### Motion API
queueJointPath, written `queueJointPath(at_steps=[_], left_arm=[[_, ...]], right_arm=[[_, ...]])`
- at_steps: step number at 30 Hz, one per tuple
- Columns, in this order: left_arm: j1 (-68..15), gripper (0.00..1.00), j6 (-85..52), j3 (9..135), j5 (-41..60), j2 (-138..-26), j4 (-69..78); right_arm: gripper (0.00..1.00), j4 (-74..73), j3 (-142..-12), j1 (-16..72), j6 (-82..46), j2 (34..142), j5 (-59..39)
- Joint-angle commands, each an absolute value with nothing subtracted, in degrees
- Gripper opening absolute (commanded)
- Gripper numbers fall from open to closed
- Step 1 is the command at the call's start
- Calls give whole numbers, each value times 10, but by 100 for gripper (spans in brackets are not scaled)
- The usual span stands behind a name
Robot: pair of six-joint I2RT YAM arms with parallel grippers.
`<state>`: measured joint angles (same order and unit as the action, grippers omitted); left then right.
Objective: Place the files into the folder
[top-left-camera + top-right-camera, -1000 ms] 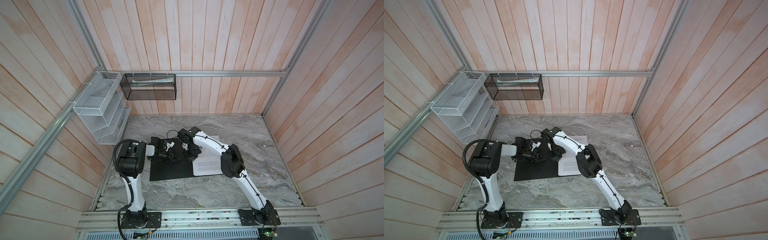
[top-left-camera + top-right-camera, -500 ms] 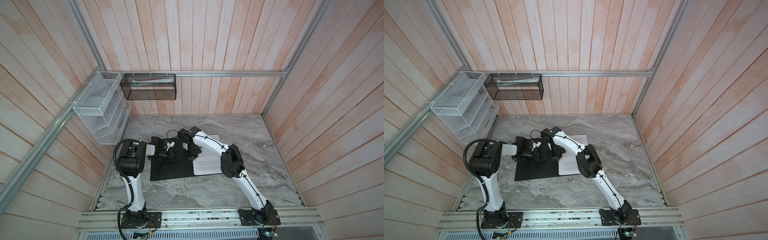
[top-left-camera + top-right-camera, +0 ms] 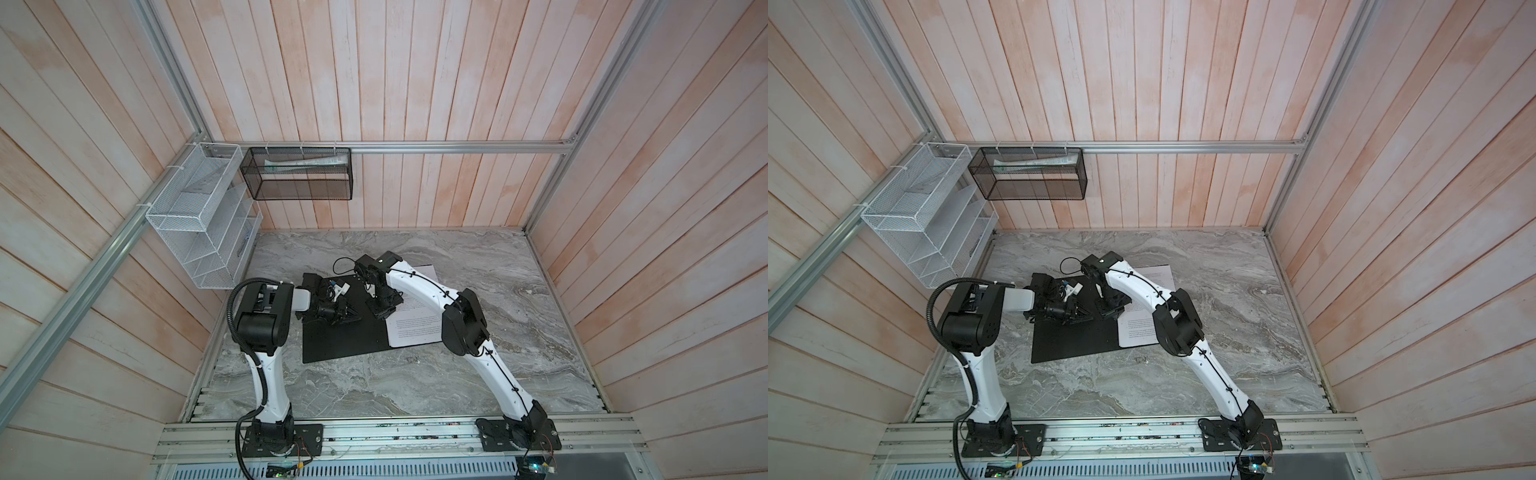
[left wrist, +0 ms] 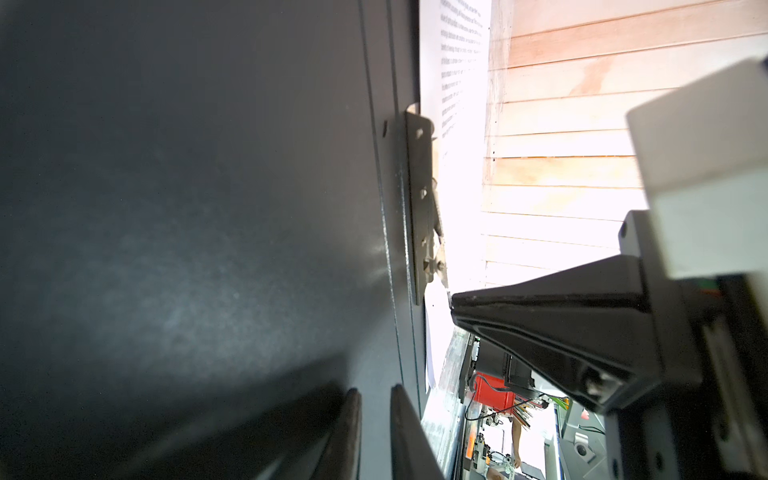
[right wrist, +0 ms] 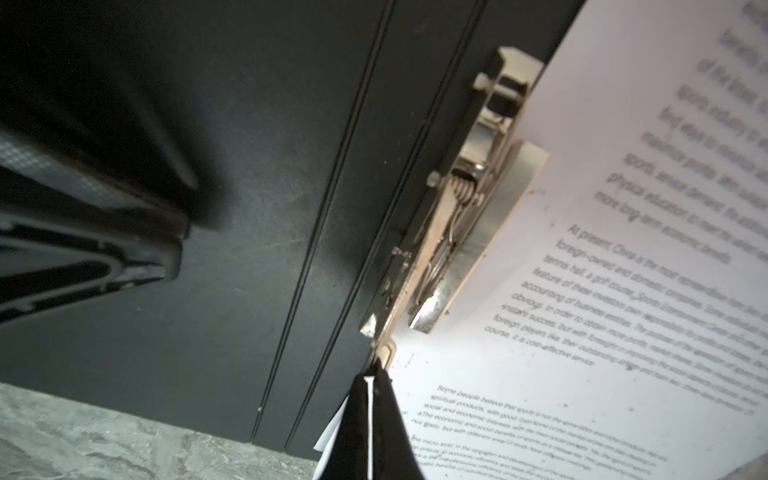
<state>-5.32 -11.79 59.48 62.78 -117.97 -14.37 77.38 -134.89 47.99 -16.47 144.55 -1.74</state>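
White links (image 3: 274, 386), black joint housings (image 3: 259, 328); left arm (image 3: 270, 365) thick corrugated hose (image 3: 229, 311), right arm (image 3: 496, 376) thin clipped cable (image 3: 424, 280).

The grey marbled desk (image 3: 415, 386) fills the lower middle of both top views. Directly on it, left of centre, the folder (image 3: 345, 340) lies open and flat, black inside up. Printed white sheets (image 3: 415, 330) lie along its right side.

The right arm (image 3: 419, 286) hides much of the files (image 3: 411, 332) in both top views; their print is too small to read there.
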Motion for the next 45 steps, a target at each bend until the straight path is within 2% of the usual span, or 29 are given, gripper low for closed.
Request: queueJointPath(at_steps=[1,14,19,24,28,34,42,45], left_arm=[[-52,17,-103,586,572,-1218,-155],[-52,17,-104,586,572,-1219,-156],[-51,17,-104,587,572,-1219,-156],[-53,17,-102,589,572,-1220,-158],[-53,17,-101,588,572,-1218,-158],[-54,17,-98,587,571,-1216,-158],[-56,17,-98,586,569,-1214,-157],[-58,17,-96,587,567,-1213,-158]], right_arm=[[0,797,-1324,465,-171,1486,51],[0,797,-1331,463,-176,1483,65],[0,794,-1414,467,-179,1479,78],[4,740,-1483,468,-184,1446,36],[5,689,-1458,464,-198,1399,40],[7,689,-1441,416,-222,1374,61],[11,574,-1276,300,-249,1301,109],[12,537,-1223,256,-256,1282,74]])
